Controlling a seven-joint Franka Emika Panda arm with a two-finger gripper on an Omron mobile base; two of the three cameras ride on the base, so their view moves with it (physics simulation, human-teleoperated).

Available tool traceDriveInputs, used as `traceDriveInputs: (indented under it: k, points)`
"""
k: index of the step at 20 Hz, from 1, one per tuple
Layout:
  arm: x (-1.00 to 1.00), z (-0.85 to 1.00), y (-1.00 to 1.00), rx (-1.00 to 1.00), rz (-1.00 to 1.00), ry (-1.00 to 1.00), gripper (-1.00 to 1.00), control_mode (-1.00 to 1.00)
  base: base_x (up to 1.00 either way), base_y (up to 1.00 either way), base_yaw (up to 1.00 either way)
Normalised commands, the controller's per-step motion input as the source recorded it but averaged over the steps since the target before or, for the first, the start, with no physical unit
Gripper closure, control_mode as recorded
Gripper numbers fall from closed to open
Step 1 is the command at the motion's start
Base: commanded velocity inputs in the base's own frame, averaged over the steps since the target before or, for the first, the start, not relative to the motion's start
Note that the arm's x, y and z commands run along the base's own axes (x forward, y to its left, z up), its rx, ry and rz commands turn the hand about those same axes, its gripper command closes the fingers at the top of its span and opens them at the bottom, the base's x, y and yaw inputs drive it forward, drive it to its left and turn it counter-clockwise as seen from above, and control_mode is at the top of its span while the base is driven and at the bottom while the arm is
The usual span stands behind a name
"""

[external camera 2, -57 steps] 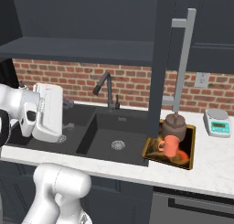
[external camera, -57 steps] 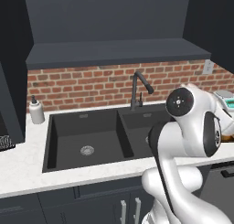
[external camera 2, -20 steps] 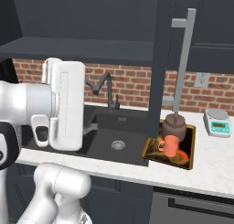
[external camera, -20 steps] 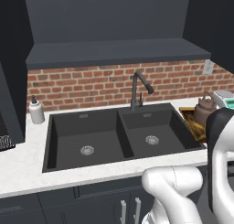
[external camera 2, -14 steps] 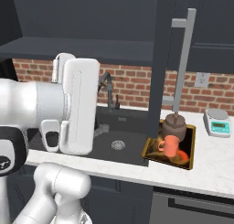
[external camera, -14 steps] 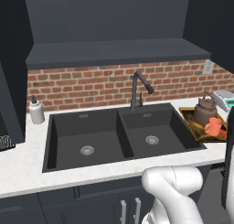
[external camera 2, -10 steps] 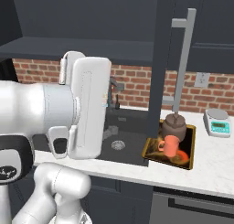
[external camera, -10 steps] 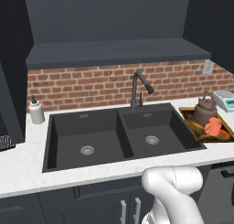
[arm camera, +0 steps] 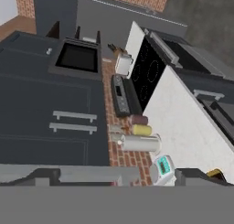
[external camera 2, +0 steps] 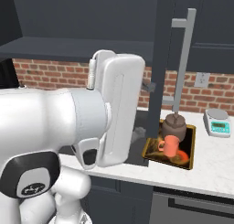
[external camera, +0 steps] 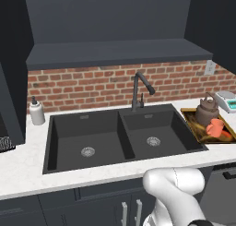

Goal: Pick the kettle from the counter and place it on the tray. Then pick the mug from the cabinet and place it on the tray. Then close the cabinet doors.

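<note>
**Both items on tray; door closing is the step left**

Fingers: the two dark tips (arm camera: 43, 175) sit at the bottom edge of the hand view, well apart from each other, with nothing between them. The gripper (arm camera: 114, 176) reads as spread and empty. The hand camera is rolled, so the wall of dark cabinets and the scale (arm camera: 161, 168) appear sideways.

Task things: the kettle (external camera: 207, 110) stands upright on the tray (external camera: 191, 122), just right of the sink (external camera: 119, 136). The mug (external camera 2: 169, 146) rests on the same tray in front of the kettle, touching or nearly touching it; I cannot tell which. Judging from this, both placements are done.

Step in hand, as a judgement: close the cabinet doors. The right door (external camera 2: 163, 58) stands open, edge-on, with its bar handle (external camera 2: 183, 61) directly above the tray. Push on the flat panel face near the handle side, away from the hinge, and sweep in an arc. Keep the arm high so it clears the kettle's arched handle.

Materials: doors are matte charcoal panels; the handle is a smooth silver bar. The kettle is dull brownish metal, squat, with a knob. The mug is a bright orange cylinder. The tray is dark with golden-orange swirls and a golden raised rim. The counter (external camera: 27, 167) is speckled white stone. The backsplash is brick.
</note>
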Motion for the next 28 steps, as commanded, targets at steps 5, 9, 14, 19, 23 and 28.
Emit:
traceDriveInputs:
  k: [5,9,14,19,23,28]
  points:
    - [0.0,0.0,-0.4,0.0,0.0,-0.05,-1.0,-1.0,0.0,0.0,0.0]
    - [0.01,0.0,-0.46,0.0,0.0,-0.01,-1.0,-1.0,0.0,0.0,0.0]
    - [0.16,-0.02,-0.48,0.0,0.0,0.0,-1.0,-1.0,0.0,0.0,0.0]
    - [0.36,-0.04,-0.3,-0.02,0.0,0.02,-1.0,-1.0,0.0,0.0,0.0]
    - [0.54,-0.11,-0.03,-0.09,0.0,0.12,-1.0,-1.0,0.0,0.0,0.0]
    - [0.56,-0.12,0.0,-0.08,0.0,0.1,-1.0,-1.0,0.0,0.0,0.0]
